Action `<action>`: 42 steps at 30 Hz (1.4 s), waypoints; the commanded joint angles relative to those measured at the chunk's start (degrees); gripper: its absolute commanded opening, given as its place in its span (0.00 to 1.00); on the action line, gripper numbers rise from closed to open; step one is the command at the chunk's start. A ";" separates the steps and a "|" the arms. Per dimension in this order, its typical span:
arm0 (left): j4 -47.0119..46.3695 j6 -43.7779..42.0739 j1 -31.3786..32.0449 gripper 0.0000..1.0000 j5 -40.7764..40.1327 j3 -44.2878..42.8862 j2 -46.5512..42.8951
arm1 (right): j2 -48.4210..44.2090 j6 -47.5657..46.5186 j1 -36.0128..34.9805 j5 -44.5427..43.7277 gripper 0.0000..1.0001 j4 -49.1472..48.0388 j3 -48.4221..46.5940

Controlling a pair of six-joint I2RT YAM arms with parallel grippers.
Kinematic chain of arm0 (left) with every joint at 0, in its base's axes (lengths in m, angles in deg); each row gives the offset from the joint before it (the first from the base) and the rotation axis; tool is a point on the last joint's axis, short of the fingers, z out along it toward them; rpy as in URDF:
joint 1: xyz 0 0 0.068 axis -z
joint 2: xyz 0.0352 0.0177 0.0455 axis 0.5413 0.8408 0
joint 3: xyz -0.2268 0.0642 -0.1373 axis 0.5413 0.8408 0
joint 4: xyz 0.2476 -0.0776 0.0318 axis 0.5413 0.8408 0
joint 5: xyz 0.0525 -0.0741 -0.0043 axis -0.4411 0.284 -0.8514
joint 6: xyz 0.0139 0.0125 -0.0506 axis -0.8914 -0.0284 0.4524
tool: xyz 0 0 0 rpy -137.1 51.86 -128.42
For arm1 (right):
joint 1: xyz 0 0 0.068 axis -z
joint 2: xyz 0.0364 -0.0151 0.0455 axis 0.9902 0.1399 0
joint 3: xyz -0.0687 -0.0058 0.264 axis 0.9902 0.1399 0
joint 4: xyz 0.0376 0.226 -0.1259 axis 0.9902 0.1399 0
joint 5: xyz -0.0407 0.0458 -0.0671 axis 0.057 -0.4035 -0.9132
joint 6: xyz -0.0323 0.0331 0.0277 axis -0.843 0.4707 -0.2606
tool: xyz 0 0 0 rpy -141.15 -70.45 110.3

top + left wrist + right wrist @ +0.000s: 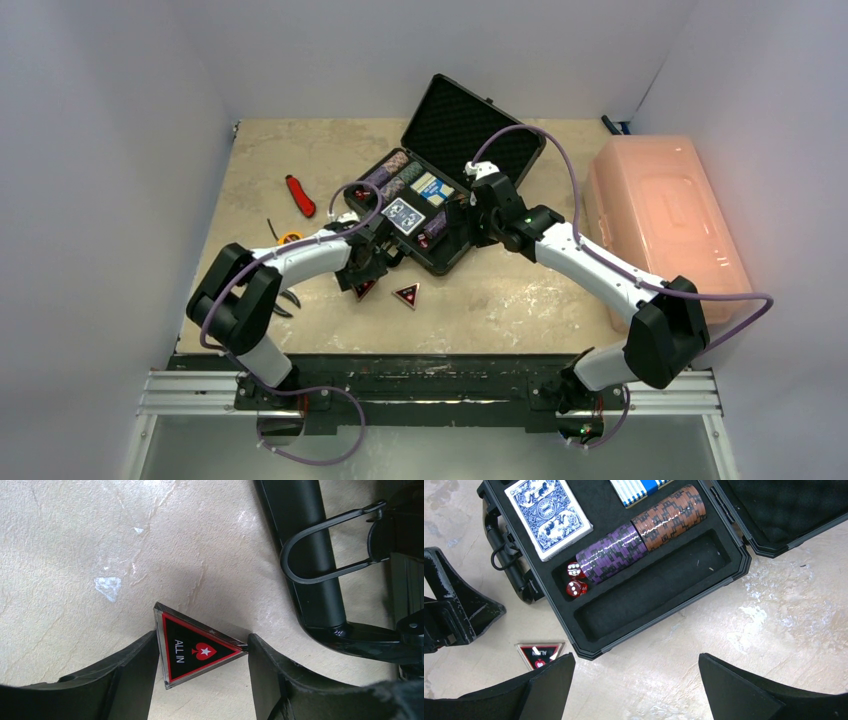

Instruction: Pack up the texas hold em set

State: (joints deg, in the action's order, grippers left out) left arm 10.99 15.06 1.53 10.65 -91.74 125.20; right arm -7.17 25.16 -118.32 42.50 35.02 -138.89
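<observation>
The black briefcase [470, 125] lies open at the table's middle, lid back. Its foam tray holds a blue card deck [549, 515], purple chips [611, 550], brown chips [669, 517] and two red dice [574, 580]; the long front slot [649, 590] is empty. My left gripper [365, 272] [202, 642] is down at the table just in front of the case, both fingers touching a triangular "ALL IN" button [197, 650]. A second triangular button [407, 295] [540, 655] lies loose beside it. My right gripper [468, 215] [634, 660] is open and empty over the case's near corner.
A large pink translucent bin [665, 220] stands at the right. A red-handled tool [300, 195] and a small yellow item [290, 237] lie on the table left of the case. The case handle [325, 545] is close to my left fingers.
</observation>
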 commanded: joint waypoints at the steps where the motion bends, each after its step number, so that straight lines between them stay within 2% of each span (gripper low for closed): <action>1: 1.08 0.01 0.23 0.46 -0.56 1.90 -2.44 | -0.70 -0.90 0.10 0.33 0.99 -1.64 0.00; 17: 3.36 -0.13 0.32 0.28 -2.11 3.79 -9.68 | -0.43 -1.03 0.13 -1.25 0.99 -1.63 -0.18; 20: 3.99 -0.17 0.32 0.20 -2.68 4.00 -11.67 | -0.39 -1.03 0.15 -1.61 0.99 -1.63 -0.18; 25: 5.84 0.04 0.31 0.01 -3.41 3.44 -13.80 | -0.35 -0.96 0.14 -1.74 0.99 -1.71 -0.35; 33: 7.13 -0.04 0.29 0.00 -3.70 0.68 -15.55 | -1.04 0.50 0.09 -2.91 0.99 -1.22 -0.61; 42: 7.44 -0.51 0.24 0.00 -3.74 -6.26 -12.73 | -5.42 4.64 0.10 -9.50 0.99 0.03 -0.37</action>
State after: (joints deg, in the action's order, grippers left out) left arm 19.10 15.01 1.53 8.51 -93.31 111.32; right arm -8.03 27.04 -118.32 38.19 35.28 -138.89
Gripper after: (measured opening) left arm 0.599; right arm 0.987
